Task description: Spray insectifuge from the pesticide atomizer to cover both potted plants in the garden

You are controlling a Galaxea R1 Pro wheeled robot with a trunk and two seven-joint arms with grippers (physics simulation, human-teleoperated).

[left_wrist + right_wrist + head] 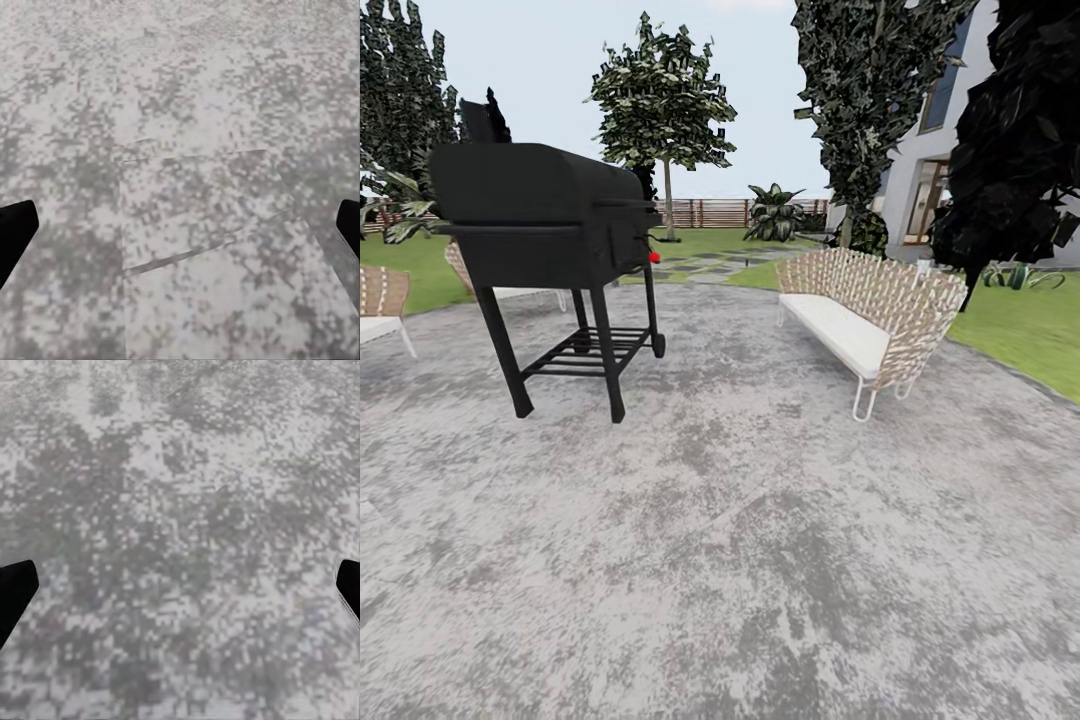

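Observation:
The pesticide atomizer is out of view. I stand on the garden's round grey paved patio (740,520), with green lawn (1020,335) around it. A low rosette of pointed green leaves (1015,275) sits on the lawn at the far right; I cannot tell whether it is one of the potted plants. My left gripper (180,225) hangs open over bare paving, its black fingertips (15,236) wide apart. My right gripper (180,585) is open over the paving too, with nothing between its fingers (15,592).
A black barbecue grill (550,240) on legs stands ahead left. A woven bench with a white cushion (865,320) stands ahead right, another chair (380,305) at the left edge. Stepping stones (705,265) lead to a wooden slat fence (710,212). Trees and a house (930,190) stand behind.

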